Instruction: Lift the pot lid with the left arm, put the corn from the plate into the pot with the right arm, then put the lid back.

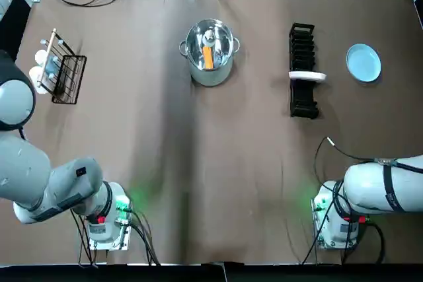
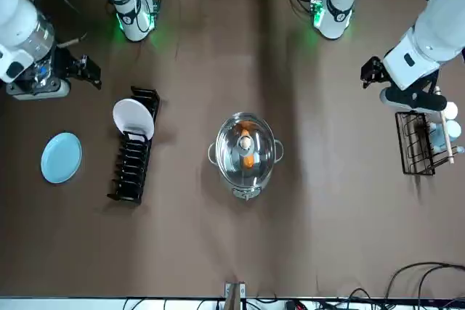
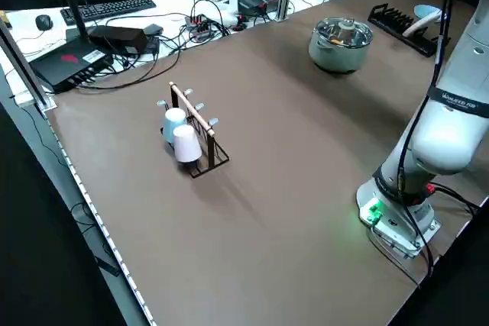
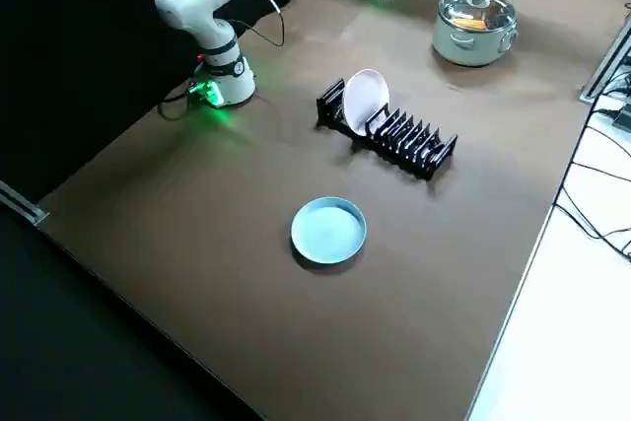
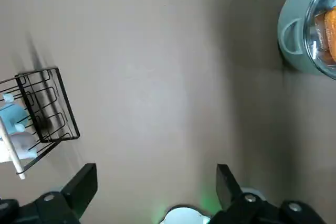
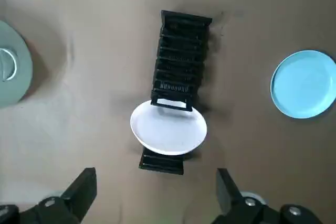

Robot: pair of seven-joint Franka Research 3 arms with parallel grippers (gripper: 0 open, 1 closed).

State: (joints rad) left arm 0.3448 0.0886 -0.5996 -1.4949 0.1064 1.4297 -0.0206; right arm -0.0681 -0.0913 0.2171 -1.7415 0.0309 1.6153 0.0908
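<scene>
While the brown surface [image 1: 198, 183] carries a black slotted dish rack [image 1: 303, 100] holding one white plate [image 1: 307, 76], and a wire cup rack [image 1: 66, 78] near its left edge, the steel pot [image 1: 210, 76] stands toward the far middle. The round light-blue plate [image 1: 363, 62] lies right of the dish rack, well apart from the pot, whose glass lid [image 1: 223, 43] is on, with the orange corn cob [image 1: 208, 57] inside. The left pincer [image 5: 155, 177] hangs above the cup-rack side and the right pincer [image 6: 156, 177] above the dish rack, each with fingers spread wide, gripping nothing.

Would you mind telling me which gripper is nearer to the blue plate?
Right. The right gripper hovers close to the blue plate; the left gripper hangs far across, by the cup rack.
</scene>
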